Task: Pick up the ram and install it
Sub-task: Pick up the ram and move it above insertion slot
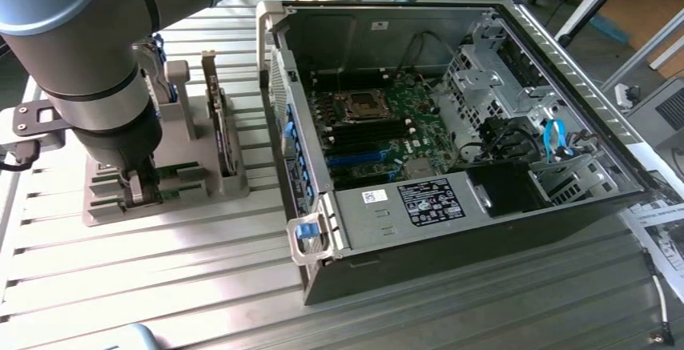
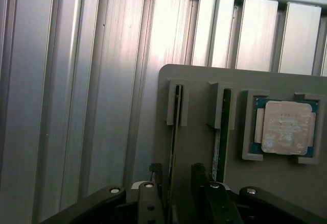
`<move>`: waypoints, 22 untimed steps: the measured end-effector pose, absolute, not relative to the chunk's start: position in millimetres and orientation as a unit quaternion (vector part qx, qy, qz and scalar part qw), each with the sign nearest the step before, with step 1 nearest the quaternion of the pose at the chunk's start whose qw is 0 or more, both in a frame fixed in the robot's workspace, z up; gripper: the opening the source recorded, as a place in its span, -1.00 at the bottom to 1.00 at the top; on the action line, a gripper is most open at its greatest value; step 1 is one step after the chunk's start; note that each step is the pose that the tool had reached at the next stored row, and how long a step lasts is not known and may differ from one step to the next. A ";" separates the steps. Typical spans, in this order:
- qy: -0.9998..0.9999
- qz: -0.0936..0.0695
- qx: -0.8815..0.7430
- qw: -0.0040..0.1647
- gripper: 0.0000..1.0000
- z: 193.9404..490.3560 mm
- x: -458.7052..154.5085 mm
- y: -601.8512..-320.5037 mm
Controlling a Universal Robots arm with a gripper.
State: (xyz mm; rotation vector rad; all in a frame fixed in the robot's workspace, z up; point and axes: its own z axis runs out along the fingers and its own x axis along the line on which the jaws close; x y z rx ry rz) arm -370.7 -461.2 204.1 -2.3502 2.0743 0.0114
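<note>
- The robot arm (image 1: 96, 70) is seen at the exterior view's left, coming down from above to the pincer (image 1: 139, 196), over a table of aluminium slats (image 1: 160, 286).
- The pincer is lowered onto a grey holder (image 1: 203, 194) that is laid flat on the table.
- In the wrist view its jaws are seen standing wide, and nothing is clamped between them.
- The ram (image 2: 175, 127) is stood on edge in a slot of the holder and is found directly between the two fingers (image 2: 153, 196). A narrow gap is left on either side, so the stick is straddled and not gripped.
- A second stick (image 2: 221, 127) of the same kind is kept in the neighbouring slot, just beside the outer face of one finger. Whether it is touched cannot be told.
- A square silver CPU chip (image 2: 283, 127) is seated in a recess of the same holder, beyond the second stick and farther from the pincer.
- An upright expansion card (image 1: 219, 118) is held on the holder too, near the pincer on the exterior view's right of it, with a clear gap between them.
- An open computer case (image 1: 481, 246) is laid on its side further to the exterior view's right, well apart from the pincer.
- Inside the case a green motherboard (image 1: 412, 98) is exposed, with a CPU socket (image 1: 364, 106) and a row of black memory slots (image 1: 369, 135) just beside it.
</note>
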 end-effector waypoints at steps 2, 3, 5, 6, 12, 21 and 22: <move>0.662 0.004 -0.750 0.003 -0.28 204.1 -370.8 -461.1; 0.662 0.004 -0.750 0.003 -0.28 204.1 -370.8 -461.2; 0.662 0.004 -0.750 0.003 -0.28 204.1 -370.8 -461.1; 0.662 0.004 -0.750 0.003 -0.30 204.1 -370.7 -461.2; 0.662 0.004 -0.750 0.003 -0.72 204.1 -370.7 -461.1; 0.662 0.004 -0.750 0.003 -0.72 204.1 -370.7 -461.1; 0.662 0.004 -0.750 0.003 -0.72 204.1 -370.7 -461.1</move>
